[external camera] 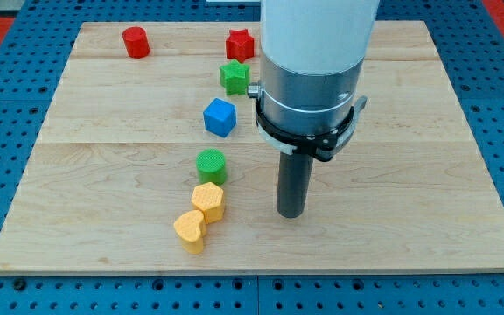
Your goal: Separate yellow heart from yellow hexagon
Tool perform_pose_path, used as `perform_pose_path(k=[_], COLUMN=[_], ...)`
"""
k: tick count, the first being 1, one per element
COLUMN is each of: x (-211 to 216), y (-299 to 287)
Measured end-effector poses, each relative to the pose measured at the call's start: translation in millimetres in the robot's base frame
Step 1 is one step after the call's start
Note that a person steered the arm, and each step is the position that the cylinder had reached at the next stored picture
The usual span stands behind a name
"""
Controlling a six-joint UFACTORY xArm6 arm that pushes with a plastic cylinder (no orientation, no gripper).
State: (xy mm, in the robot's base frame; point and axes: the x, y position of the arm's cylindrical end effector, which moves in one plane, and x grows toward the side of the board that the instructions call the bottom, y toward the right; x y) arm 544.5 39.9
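The yellow heart (190,231) lies near the view's bottom, left of centre. The yellow hexagon (208,200) sits just above and to the right of it, touching it. My tip (290,213) rests on the board to the right of both yellow blocks, about level with the hexagon and well apart from it.
A green cylinder (210,165) sits right above the hexagon. A blue cube (220,116), a green star (234,77) and a red star (240,44) run up toward the view's top. A red cylinder (135,42) stands at the top left. The wooden board (409,219) ends at a blue pegboard surround.
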Motion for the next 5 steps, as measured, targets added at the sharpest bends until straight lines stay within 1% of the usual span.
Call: perform_pose_path(k=[1, 2, 3, 4, 5], x=[0.4, 12.0, 63.8, 74.1, 73.8], y=[0.0, 6.3, 12.8, 2.0, -43.8])
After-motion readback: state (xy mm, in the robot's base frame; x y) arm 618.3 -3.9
